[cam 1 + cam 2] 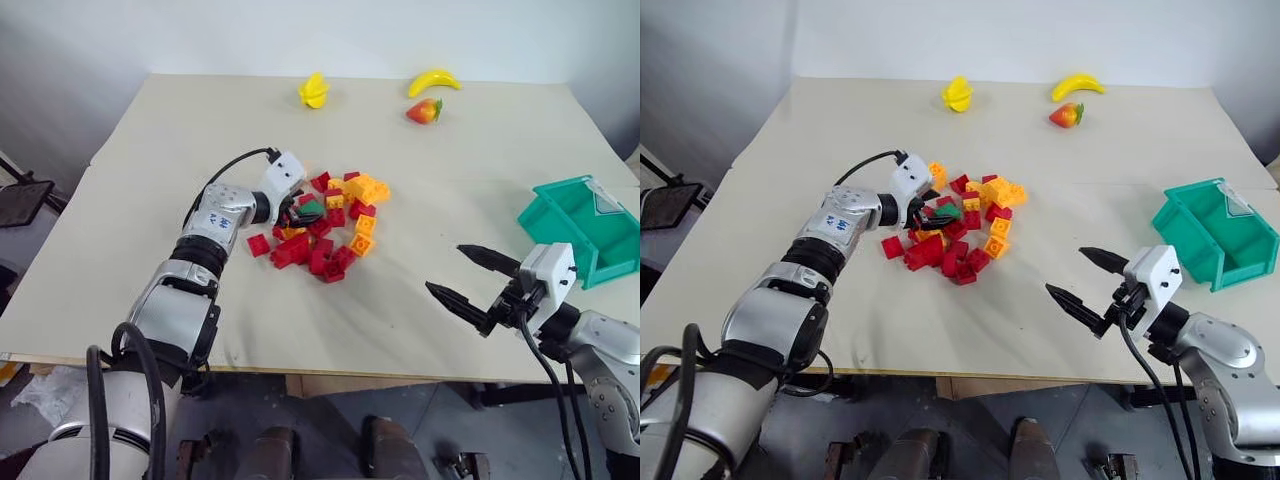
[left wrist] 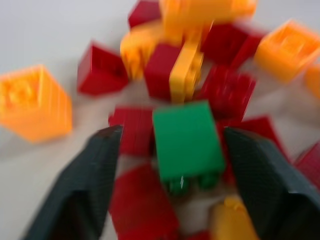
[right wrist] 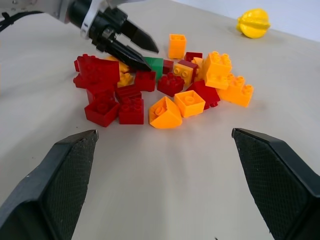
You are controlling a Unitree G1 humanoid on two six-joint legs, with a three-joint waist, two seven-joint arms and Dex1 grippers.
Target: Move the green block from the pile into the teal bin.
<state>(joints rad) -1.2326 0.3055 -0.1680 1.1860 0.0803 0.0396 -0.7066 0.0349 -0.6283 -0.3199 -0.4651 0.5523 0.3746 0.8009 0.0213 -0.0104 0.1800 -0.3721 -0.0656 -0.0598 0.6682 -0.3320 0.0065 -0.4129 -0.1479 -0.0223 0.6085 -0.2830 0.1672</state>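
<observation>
right gripper: (image 1: 476, 279) we are seeing it hovering over the near right part of the worktop (image 1: 120, 300), fingers spread wide, grasping nothing, pointing toward the pile.
teal bin: (image 1: 583, 228) sitting at the right edge of the worktop, just past the right gripper, well apart from the pile.
left gripper: (image 2: 172, 165) reaching into the left side of the pile, one finger on either side of the green block; we are seeing gaps between the fingers (image 2: 95, 170) and the block, so jaws part-way apart, not clamped on it; we are not seeing contact.
green block: (image 2: 187, 137) lying in the pile between the left gripper's fingers, red bricks around and under it, a yellow brick just beyond it.
pile: (image 1: 330, 225) red and orange-yellow bricks lying loose at mid-worktop, a few strays off to its left.
strawberry toy: (image 1: 424, 111) sitting far back on the worktop, right of centre.
banana toy: (image 1: 434, 80) lying just behind the strawberry toy.
yellow toy fruit: (image 1: 314, 91) sitting at the far edge, left of the banana toy.
</observation>
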